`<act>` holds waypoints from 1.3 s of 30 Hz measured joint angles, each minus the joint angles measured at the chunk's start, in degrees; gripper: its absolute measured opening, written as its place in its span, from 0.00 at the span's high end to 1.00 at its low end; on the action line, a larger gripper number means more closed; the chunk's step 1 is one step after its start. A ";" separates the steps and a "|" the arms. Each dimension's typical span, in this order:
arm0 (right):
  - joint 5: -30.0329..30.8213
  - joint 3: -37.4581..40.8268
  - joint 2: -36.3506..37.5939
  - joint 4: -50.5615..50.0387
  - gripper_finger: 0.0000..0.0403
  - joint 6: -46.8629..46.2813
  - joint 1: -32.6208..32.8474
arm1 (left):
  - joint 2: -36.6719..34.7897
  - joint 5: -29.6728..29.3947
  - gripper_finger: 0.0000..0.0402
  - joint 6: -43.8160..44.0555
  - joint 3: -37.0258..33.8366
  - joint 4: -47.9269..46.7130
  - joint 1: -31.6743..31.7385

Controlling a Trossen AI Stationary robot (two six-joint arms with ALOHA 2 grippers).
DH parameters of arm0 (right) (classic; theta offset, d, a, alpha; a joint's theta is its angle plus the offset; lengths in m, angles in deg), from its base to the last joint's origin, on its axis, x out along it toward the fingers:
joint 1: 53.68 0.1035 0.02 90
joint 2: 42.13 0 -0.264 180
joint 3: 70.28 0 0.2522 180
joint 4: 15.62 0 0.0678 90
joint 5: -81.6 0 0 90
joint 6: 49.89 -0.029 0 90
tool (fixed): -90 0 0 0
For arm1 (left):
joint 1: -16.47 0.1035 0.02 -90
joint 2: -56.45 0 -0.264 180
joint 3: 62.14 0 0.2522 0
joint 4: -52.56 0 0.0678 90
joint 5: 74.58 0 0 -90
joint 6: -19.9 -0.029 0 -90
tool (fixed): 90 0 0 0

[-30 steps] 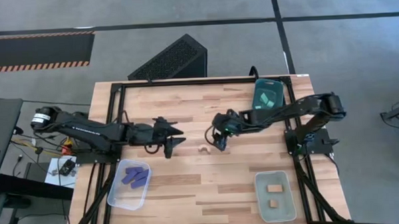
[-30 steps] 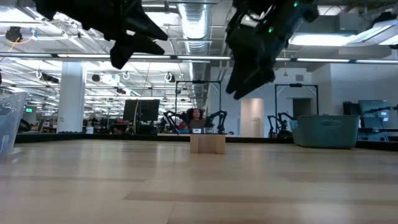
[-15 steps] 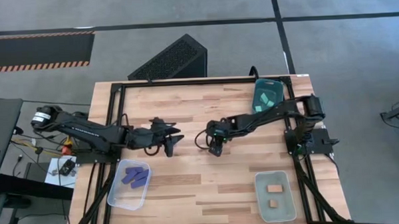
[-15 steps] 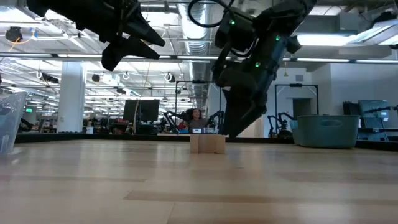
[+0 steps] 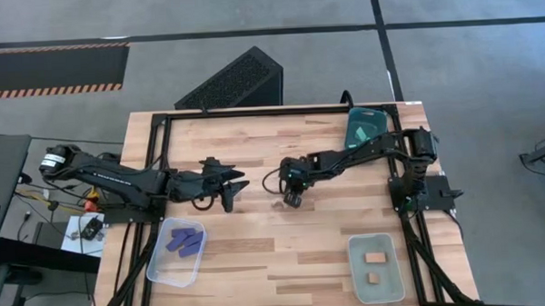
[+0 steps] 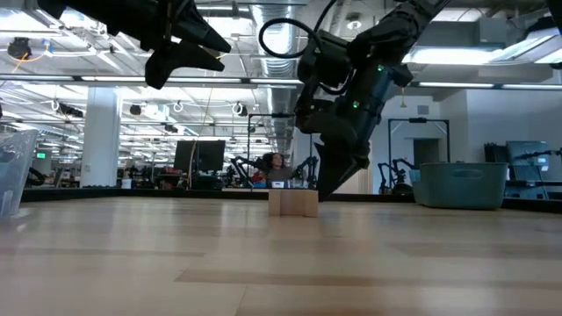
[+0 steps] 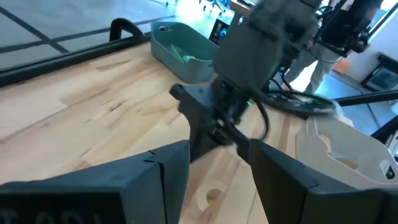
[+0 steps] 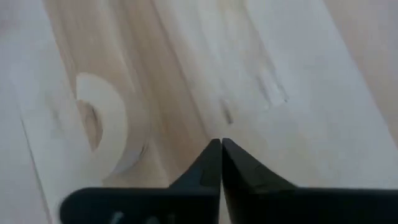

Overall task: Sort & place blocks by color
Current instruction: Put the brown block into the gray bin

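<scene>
Right hand (image 8: 220, 149) — fingers pressed together, empty — beside tan arch block (image 8: 102, 124).

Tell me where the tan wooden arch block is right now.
In the high view, the tan wooden arch block lies near the middle of the wooden table, just beside the right claw; the low view shows it lying beside that claw.

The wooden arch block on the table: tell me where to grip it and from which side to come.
Grip the wooden arch block across its curved band, coming straight down from above. It lies alone on the table on one flat face, and the right gripper hangs beside it, fingers shut, so open first.
</scene>
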 joint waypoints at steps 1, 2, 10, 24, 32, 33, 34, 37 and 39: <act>-0.91 0.00 0.10 0.17 0.94 0.01 -0.60 | 0.02 0.01 0.62 0.04 0.00 -0.01 0.00; -2.06 -0.02 0.12 0.67 0.97 0.02 -1.21 | 0.04 0.02 0.62 0.11 0.00 -0.01 0.00; -4.84 -0.58 4.47 2.05 0.99 0.98 -3.58 | 0.04 -0.09 0.62 -3.13 0.00 -0.40 0.00; 0.01 -4.29 11.13 3.89 0.99 -1.25 -2.85 | 0.09 2.78 0.62 -5.95 0.02 -0.61 5.22; 0.14 -3.10 4.89 6.30 0.82 -4.69 0.15 | 0.09 13.10 0.62 -9.83 0.02 -0.38 12.73; 0.18 -3.10 3.95 6.27 0.78 -4.63 0.47 | 0.09 14.22 0.62 -10.30 0.02 -0.20 13.45; 0.16 -3.09 3.09 6.39 0.74 -4.59 0.75 | 0.09 15.09 0.62 -10.76 0.02 0.10 14.12; 0.16 -3.14 0.01 7.97 0.62 -4.57 1.55 | 0.09 16.71 0.62 -12.54 0.04 -0.02 15.48; 0.14 -3.01 -1.42 6.88 0.53 -4.69 1.90 | 0.17 17.04 0.62 -13.66 0.04 -0.01 15.95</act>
